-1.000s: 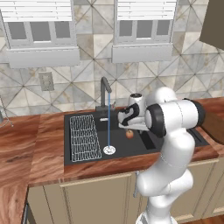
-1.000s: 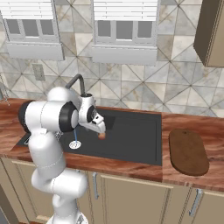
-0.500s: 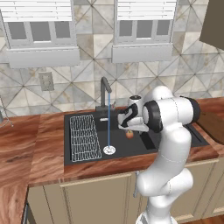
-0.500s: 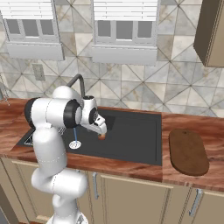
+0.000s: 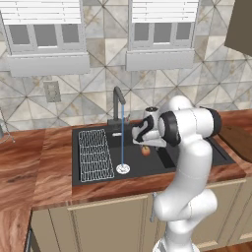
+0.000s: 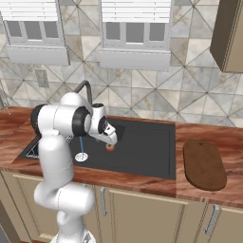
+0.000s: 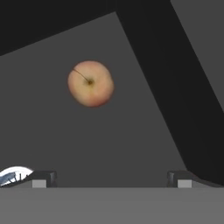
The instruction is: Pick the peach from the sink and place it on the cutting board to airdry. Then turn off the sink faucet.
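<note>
With my jaws spread wide and empty above the peach, I see it at eleven o'clock in the hand view, lying loose on the sink floor. Water runs from the sink faucet (not shut off yet); the cutting board waits on the table.

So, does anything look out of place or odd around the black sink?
Only one thing: a thin stream of water runs from the tall dark-grey faucet onto the white round drain disc with nothing beneath it.
</note>
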